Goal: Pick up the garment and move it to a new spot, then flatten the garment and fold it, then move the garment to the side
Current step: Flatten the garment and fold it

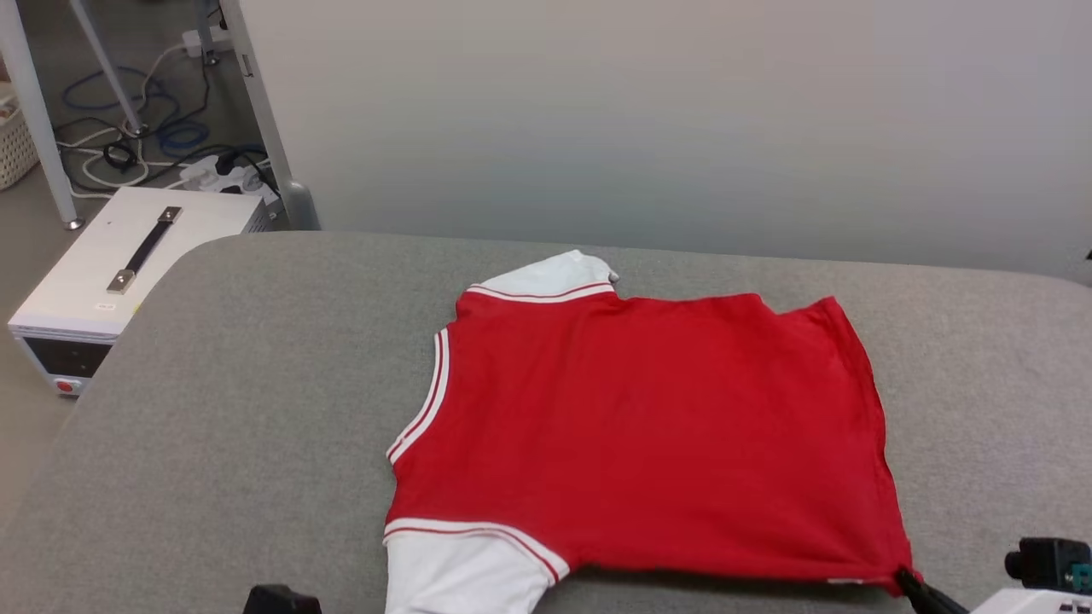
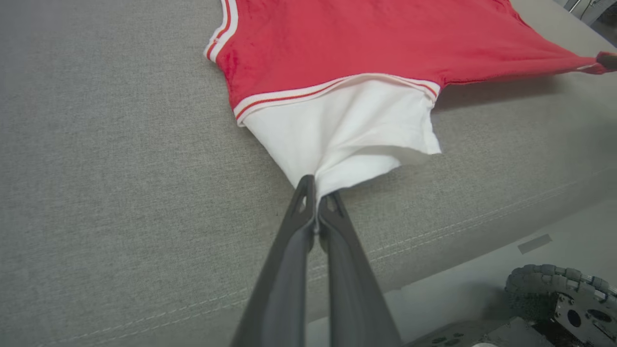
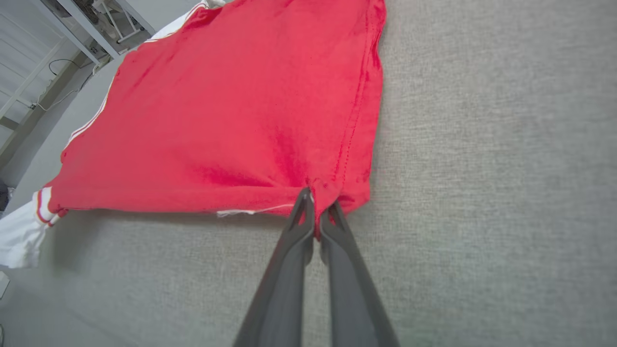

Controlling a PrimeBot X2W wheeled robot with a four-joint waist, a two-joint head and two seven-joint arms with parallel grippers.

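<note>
Flattening step, judged from the 2 grips. Left gripper (image 2: 316, 190) pressed together on the cuff of the near white sleeve (image 2: 347, 130); right gripper (image 3: 315, 200) likewise pinching the near hem corner (image 3: 354, 193), with red cloth bunched between the fingertips.

To do well: draw both holds apart and toward the near table edge at 1 even pace. Keep the fingertips low over the grey padded table (image 1: 256, 384) to lay the near side down without a trapped fold. Ease the tension before letting go, or risk the jersey knit springing back into ripples. Avoid pulling harder on the sleeve than on the hem: likely to skew the body and deepen the pucker at the cuff.

Position of the garment (image 1: 648, 435): mid-table, somewhat right of centre, neck toward the robot's left and hem toward its right. Red body mostly smooth, with faint creases. No lettering on the upper face, so probably back side up. 2 white sleeves, the far sleeve (image 1: 550, 277) tucked small against the shoulder. Red-and-white striped trim (image 1: 429, 401) along the neck opening and the sleeve seams. Near side raised slightly off the table, with a shadow beneath.
</note>
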